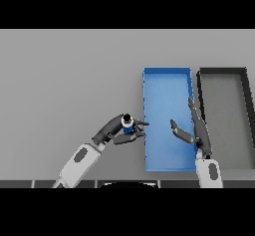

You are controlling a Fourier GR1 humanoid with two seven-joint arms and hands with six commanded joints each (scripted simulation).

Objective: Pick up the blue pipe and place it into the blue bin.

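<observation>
- Left hand (115, 130) grips the blue pipe (127, 124), touching the blue bin's (167, 71) nine o'clock wall.
- Right hand (195, 129), fingers straight and close together, hovers over the bin's three o'clock side.

Most of the blue pipe (127, 126) is getting covered by the left hand (118, 131), whose fingers are wrapping round it, so only a dark cap and a bit of blue are peeking out, and its length and shape aren't readable. The right hand (195, 129) is blocking part of the blue bin (167, 71), including a stretch of its right wall and some of the floor. The dark bin (222, 70) is having its lower end partly hidden by the right arm. Both forearms are running out of view at the bottom edge.
</observation>
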